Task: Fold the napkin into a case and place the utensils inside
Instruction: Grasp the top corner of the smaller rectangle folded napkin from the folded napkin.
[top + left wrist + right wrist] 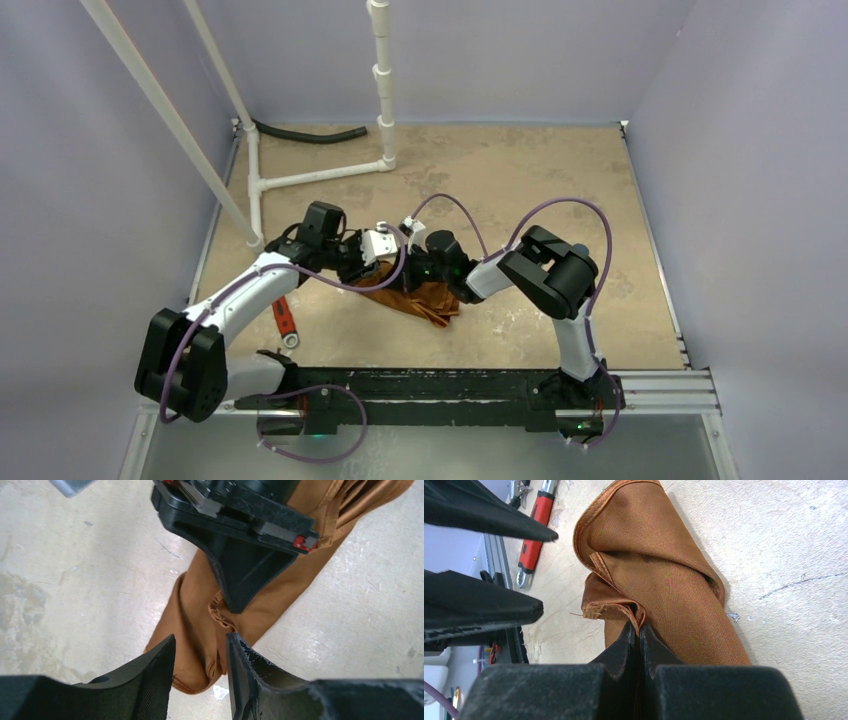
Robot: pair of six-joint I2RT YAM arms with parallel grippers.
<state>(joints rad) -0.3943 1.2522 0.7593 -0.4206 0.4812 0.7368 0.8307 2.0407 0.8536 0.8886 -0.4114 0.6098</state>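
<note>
- Mid-table, between the two arms, the napkin (415, 298) lies bunched and twisted into a loose roll on the table (520, 180). It is not yet a flat case.
- The right gripper (638, 627) is clamped tight on a gathered hem fold of the napkin, with the cloth wedged between its fingertips.
- The left gripper (201, 639) hovers just over the napkin's other end with its jaws parted. Cloth shows in the gap below them, but they hold nothing.
- The utensils cannot be made out in any view. A red-handled tool (536, 530) lies off to the left, apart from the cloth.
- Risk: only one pinch holds the cloth, so a pull from the right gripper would likely drag the whole bundle across the table rather than open a fold.
- Risk: the layers are stacked and creased, so the left jaws could close on several at once and lock the twist in.
- Risk: the two grippers sit very near each other over a small bundle, so a careless reach could knock their fingers together.
- Risk: if the utensils lie under the folds, shifting the cloth may scatter them.
</note>
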